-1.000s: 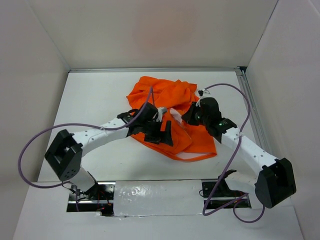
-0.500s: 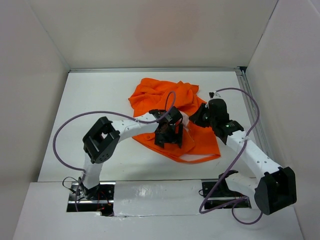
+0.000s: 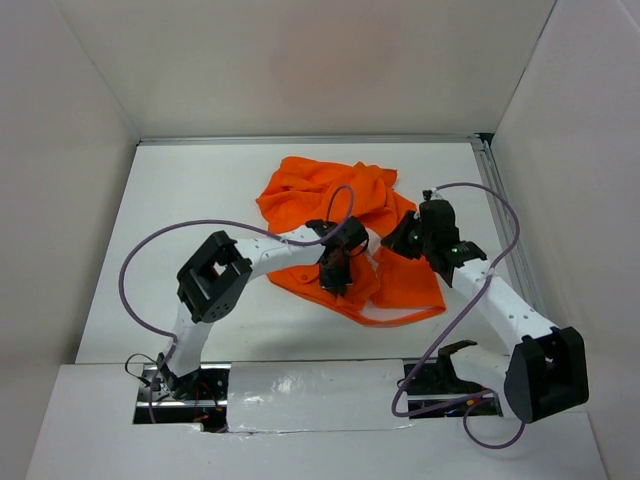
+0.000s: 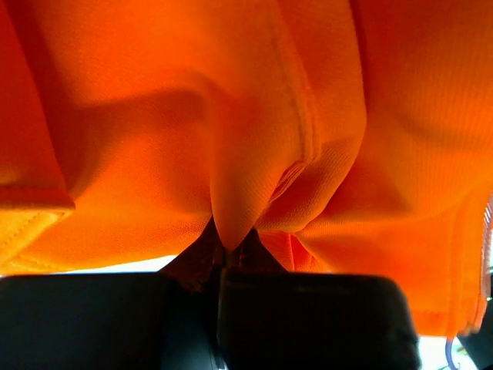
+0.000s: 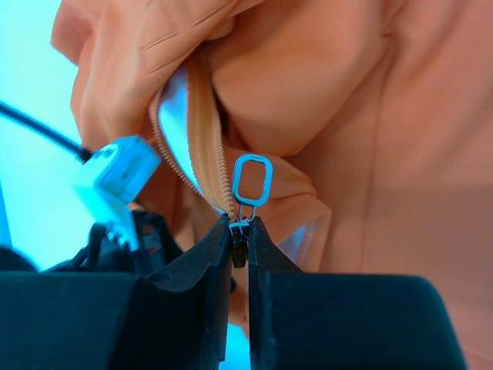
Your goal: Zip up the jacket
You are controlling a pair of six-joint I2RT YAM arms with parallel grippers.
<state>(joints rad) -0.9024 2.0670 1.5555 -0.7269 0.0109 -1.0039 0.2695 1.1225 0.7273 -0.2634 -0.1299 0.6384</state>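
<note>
While the jacket (image 3: 320, 195) lies crumpled on the desk (image 3: 180, 220) between both arms, I log the left claw (image 4: 223, 258) pinched fully shut on a hanging fold of its orange cloth; the right claw (image 5: 240, 237) is nearly closed, gripping the base of the silver zipper pull (image 5: 252, 179). Ring of the pull stands upright above the fingertips.

The zipper slider (image 5: 239, 245) sits mostly hidden, seemingly pinched, between the right hand's (image 5: 240, 227) blurred fingertips

Orange jacket (image 3: 320, 190), silver zipper pull (image 5: 253, 158)
</note>
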